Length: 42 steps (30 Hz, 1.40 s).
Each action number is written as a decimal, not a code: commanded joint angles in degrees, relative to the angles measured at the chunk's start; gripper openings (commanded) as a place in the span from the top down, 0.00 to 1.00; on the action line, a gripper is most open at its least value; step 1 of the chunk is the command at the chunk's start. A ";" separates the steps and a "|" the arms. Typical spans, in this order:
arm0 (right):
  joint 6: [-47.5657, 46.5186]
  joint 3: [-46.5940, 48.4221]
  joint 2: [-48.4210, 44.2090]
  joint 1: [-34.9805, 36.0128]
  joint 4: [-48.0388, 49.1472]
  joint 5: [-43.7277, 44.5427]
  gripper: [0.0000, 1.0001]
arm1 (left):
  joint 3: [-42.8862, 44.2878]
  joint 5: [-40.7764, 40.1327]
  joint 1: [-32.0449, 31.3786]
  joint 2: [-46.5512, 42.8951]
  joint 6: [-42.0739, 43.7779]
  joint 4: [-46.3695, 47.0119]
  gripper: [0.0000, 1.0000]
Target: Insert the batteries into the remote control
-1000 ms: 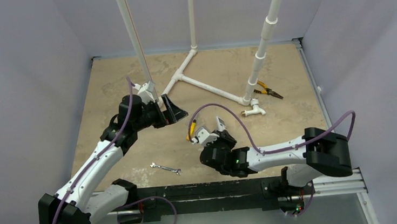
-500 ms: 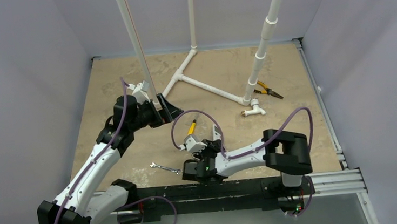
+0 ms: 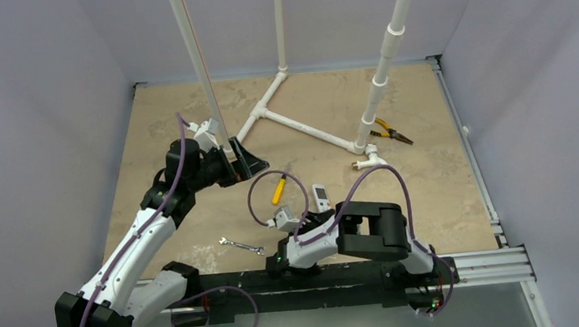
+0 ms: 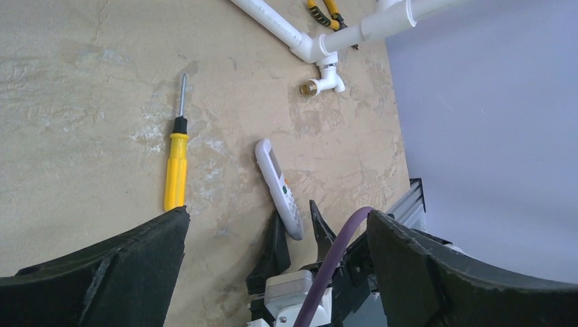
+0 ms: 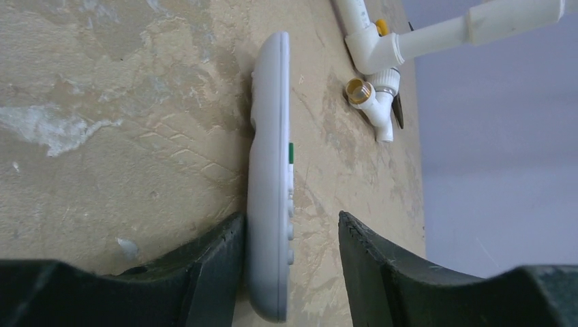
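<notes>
Remote control inside parted right gripper

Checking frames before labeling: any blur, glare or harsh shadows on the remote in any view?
Top external: even light, soft shadows, remote control small but clear. Left wrist: sharp, no glare. Right wrist: remote crisp, seen edge-on; its fingers dark, little detail.

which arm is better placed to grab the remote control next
Right. Its pincer straddles the remote control, with a jaw on either side and a gap showing on one side. The left pincer is open but hovers farther back by the white pipe, away from the remote.
</notes>
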 commanded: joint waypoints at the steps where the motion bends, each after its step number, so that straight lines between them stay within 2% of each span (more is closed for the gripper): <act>1: 4.13 -0.81 -2.49 0.47 0.09 0.87 0.47 | 0.31 1.13 0.38 -0.24 0.13 1.06 0.01; 13: -21.83 -15.22 -16.43 0.44 38.53 -12.98 0.39 | 1.12 -5.03 0.62 -2.27 0.94 -3.77 0.00; 18: -28.67 -18.40 -20.33 0.32 49.73 -17.34 0.37 | 1.96 -7.61 0.83 -3.41 1.74 -6.32 0.00; 24: -30.51 -25.61 -28.74 -3.38 59.07 -24.76 0.36 | 2.35 -11.44 1.10 -4.37 2.48 -9.49 0.00; 30: -37.73 -36.08 -43.81 -12.04 73.66 -40.51 0.37 | 3.27 -16.86 1.17 -4.79 3.40 -12.18 0.00; 34: -41.82 -39.36 -53.37 -18.74 79.19 -53.15 0.37 | 3.13 -18.02 1.18 -4.90 4.05 -12.26 0.00; 39: -38.17 -41.92 -61.40 -30.59 80.61 -64.12 0.37 | 3.12 -17.32 1.19 -4.23 4.56 -11.98 0.00; 42: -32.49 -46.40 -64.63 -41.85 84.26 -75.11 0.34 | 2.72 -17.70 1.17 -4.66 4.91 -11.97 0.00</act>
